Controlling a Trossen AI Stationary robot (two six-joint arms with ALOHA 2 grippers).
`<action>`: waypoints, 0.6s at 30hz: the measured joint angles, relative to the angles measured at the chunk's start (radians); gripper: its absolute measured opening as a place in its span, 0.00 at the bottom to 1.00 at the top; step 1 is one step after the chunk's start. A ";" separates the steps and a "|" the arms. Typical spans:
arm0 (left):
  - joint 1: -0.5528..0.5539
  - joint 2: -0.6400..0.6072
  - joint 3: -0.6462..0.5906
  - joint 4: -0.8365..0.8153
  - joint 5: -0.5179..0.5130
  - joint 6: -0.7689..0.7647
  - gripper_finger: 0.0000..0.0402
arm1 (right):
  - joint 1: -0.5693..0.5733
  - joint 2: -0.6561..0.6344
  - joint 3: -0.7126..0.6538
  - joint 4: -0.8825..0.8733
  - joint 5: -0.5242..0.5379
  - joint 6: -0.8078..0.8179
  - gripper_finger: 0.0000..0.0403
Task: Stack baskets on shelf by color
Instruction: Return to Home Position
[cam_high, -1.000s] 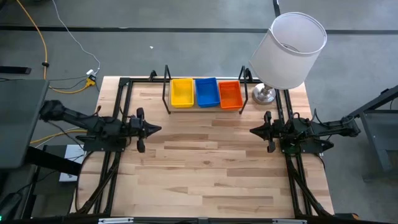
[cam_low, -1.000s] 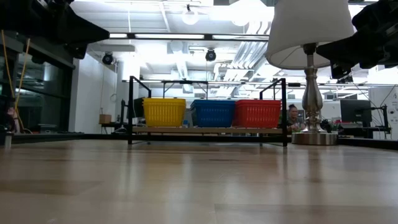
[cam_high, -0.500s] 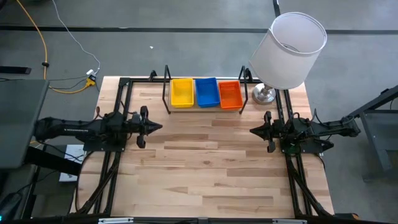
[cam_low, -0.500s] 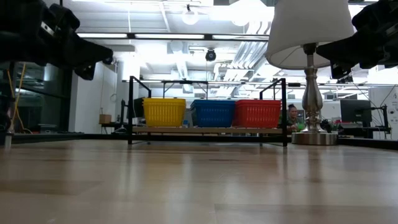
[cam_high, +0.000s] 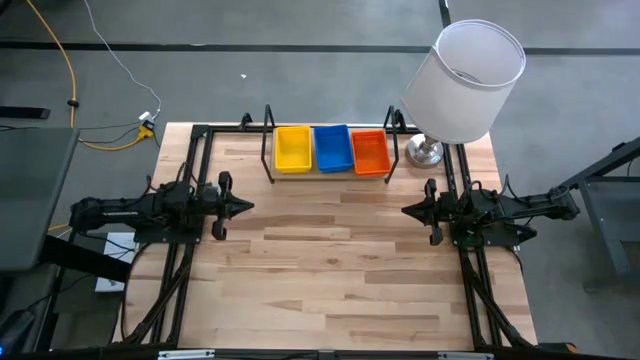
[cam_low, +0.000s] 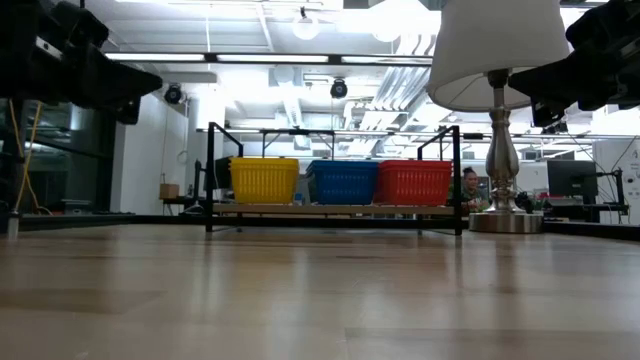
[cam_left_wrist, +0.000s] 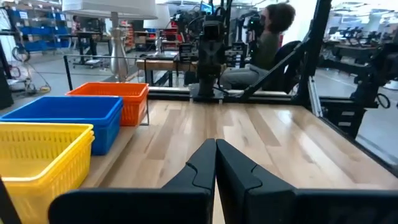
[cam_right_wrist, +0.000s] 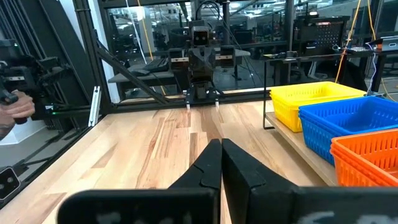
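On the shelf (cam_high: 328, 172) at the table's far middle, yellow baskets (cam_high: 292, 148), blue baskets (cam_high: 332, 147) and red baskets (cam_high: 370, 152) stand side by side on its wooden board (cam_low: 335, 210). The yellow ones (cam_left_wrist: 37, 155) show nested rims. My left gripper (cam_high: 248, 206) hovers level over the table's left part, shut and empty, pointing right. My right gripper (cam_high: 405, 210) hovers level over the right part, shut and empty, pointing left. Both are nearer than the shelf and clear of it. Each wrist view shows its own two fingers closed together (cam_left_wrist: 216, 155) (cam_right_wrist: 221, 155).
A table lamp with a white shade (cam_high: 465, 80) stands on its metal base (cam_high: 425, 152) just right of the shelf. Bare wooden tabletop (cam_high: 330, 270) lies between and in front of the grippers. A person (cam_left_wrist: 273, 31) sits beyond the right edge; a hand (cam_right_wrist: 12, 109) shows beyond the near one.
My left arm has swung from a slant into a straight line along the table's left part. Its gripper has come down and drawn back a little toward the left edge, staying shut.
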 joint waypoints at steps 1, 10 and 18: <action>-0.004 0.000 0.000 -0.002 -0.004 0.006 0.00 | 0.000 0.000 0.000 0.000 0.000 0.000 0.00; -0.011 0.030 0.000 -0.011 -0.054 0.069 0.00 | 0.000 0.000 0.000 0.000 0.000 0.000 0.00; -0.011 0.029 0.000 -0.007 -0.062 -0.132 0.00 | 0.000 0.000 0.000 0.000 0.000 0.000 0.00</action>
